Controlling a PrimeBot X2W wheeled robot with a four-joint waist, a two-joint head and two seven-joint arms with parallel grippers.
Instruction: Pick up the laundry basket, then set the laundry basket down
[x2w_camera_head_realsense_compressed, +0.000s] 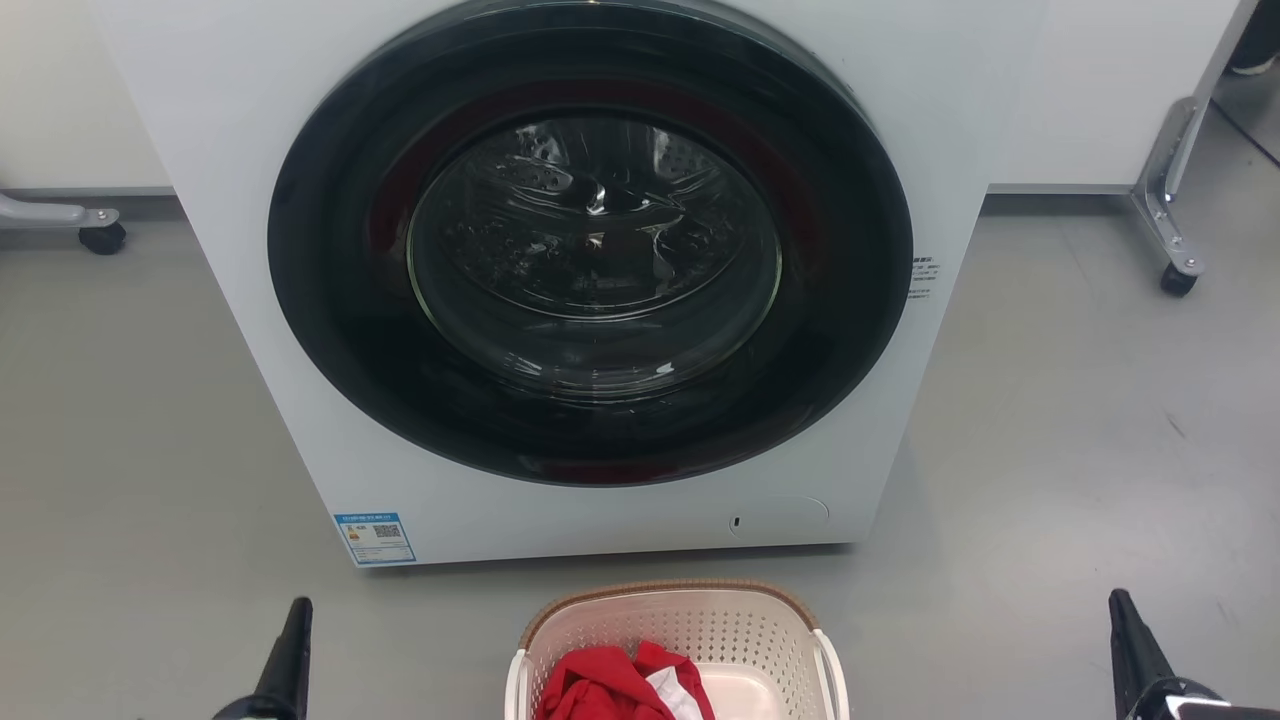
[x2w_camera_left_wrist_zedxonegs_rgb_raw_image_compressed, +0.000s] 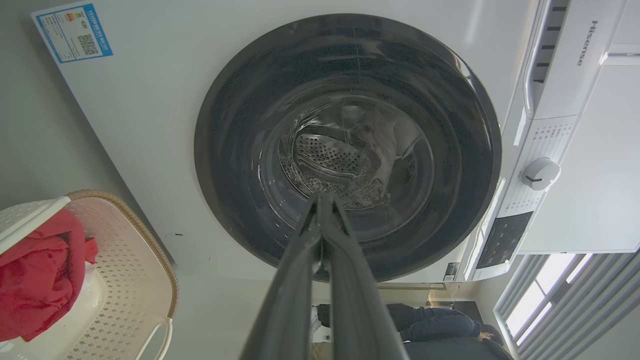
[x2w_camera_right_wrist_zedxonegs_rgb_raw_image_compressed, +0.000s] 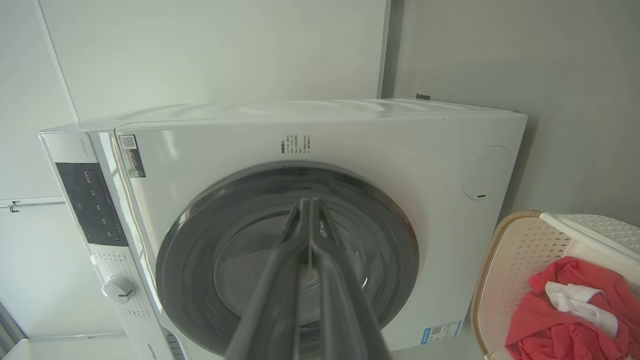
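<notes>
The laundry basket (x2w_camera_head_realsense_compressed: 690, 625), cream-white with perforated walls and a brown woven-look rim, stands on the floor at the bottom middle of the head view, right in front of the washer. Red and white cloth lies inside it. It also sits at the left edge of the left wrist view as the basket (x2w_camera_left_wrist_zedxonegs_rgb_raw_image_compressed: 125, 280) and at the lower right of the right wrist view as the basket (x2w_camera_right_wrist_zedxonegs_rgb_raw_image_compressed: 520, 255). My left gripper (x2w_camera_head_realsense_compressed: 298, 605) is low at the left, well apart from the basket, fingers pressed together and empty (x2w_camera_left_wrist_zedxonegs_rgb_raw_image_compressed: 322, 197). My right gripper (x2w_camera_head_realsense_compressed: 1118, 600) is far right, likewise shut and empty (x2w_camera_right_wrist_zedxonegs_rgb_raw_image_compressed: 307, 202).
A white front-loading washer (x2w_camera_head_realsense_compressed: 240, 250) with a dark round door (x2w_camera_head_realsense_compressed: 590, 240) stands just behind the basket. Wheeled metal frame legs stand at the far left (x2w_camera_head_realsense_compressed: 100, 235) and far right (x2w_camera_head_realsense_compressed: 1175, 270). Grey floor stretches on both sides. A person (x2w_camera_left_wrist_zedxonegs_rgb_raw_image_compressed: 430, 325) is low in the left wrist view.
</notes>
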